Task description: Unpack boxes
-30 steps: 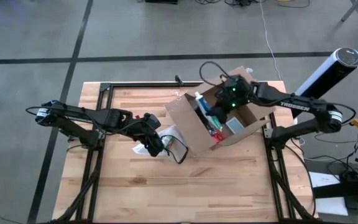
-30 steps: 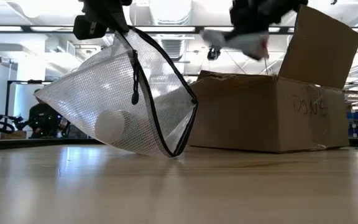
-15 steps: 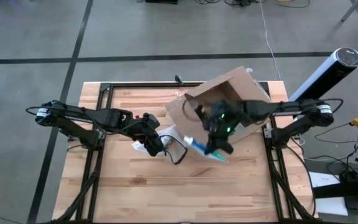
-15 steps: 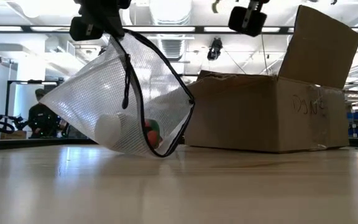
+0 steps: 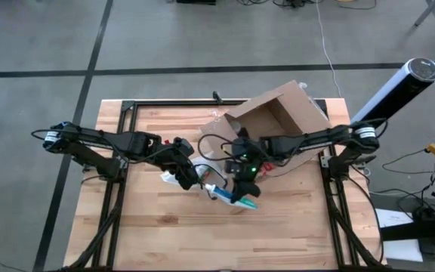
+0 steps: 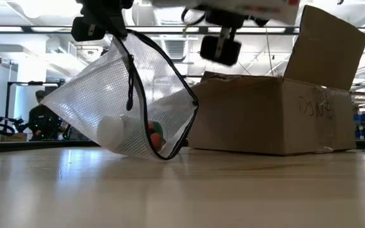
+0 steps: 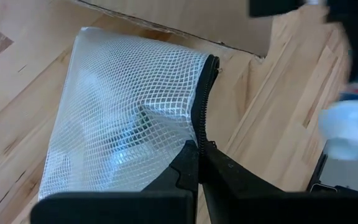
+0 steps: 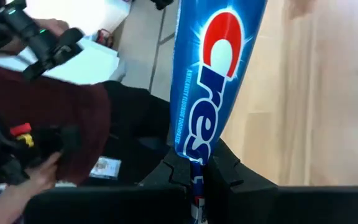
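The cardboard box (image 5: 274, 125) is seen standing open on the far right part of the table (image 5: 300, 234), its flaps raised and its interior largely visible in the high view. The right gripper (image 5: 242, 187) is held out over the table in front of the box, just beside the mesh pouch (image 6: 122, 107), with its fingers clamped together on the middle of a toothpaste tube (image 8: 213, 74). The left gripper (image 5: 189, 178) is closed on the zip edge of the pouch (image 7: 126, 115), by which the pouch is kept lifted and its mouth turned toward the box.

A white round item (image 6: 111, 128) and a red-and-green item (image 6: 154, 132) are visible inside the pouch, so the unpacking is judged to be partly done. The tube is not yet placed in the pouch. Whether further items remain in the box cannot be determined from these views
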